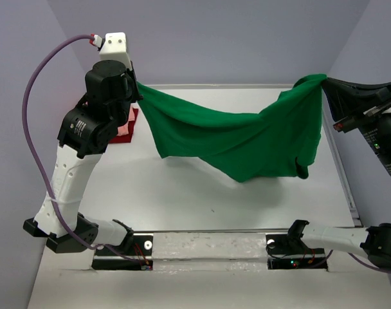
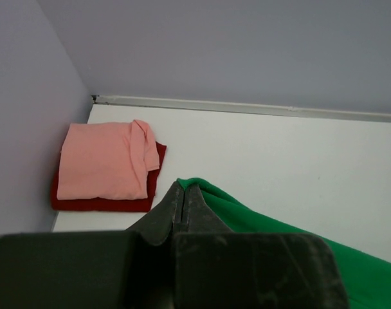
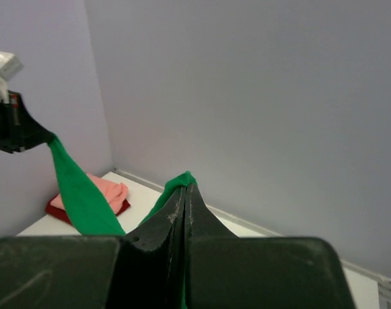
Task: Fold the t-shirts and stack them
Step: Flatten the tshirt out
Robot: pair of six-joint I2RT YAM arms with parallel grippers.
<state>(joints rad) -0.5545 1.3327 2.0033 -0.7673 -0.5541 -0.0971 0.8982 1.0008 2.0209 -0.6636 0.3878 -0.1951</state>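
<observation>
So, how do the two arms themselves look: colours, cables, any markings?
Both have white link shells and black joint housings. A purple cable loops along the left arm up to a white block at its wrist. The right arm shows a small green light. The jaws are black and tapered.

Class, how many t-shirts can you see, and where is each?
3. The green t-shirt hangs stretched between the left pincer and the right pincer. The pink t-shirt lies folded on the dark red t-shirt in the far-left corner. More may be hidden beneath.
</observation>
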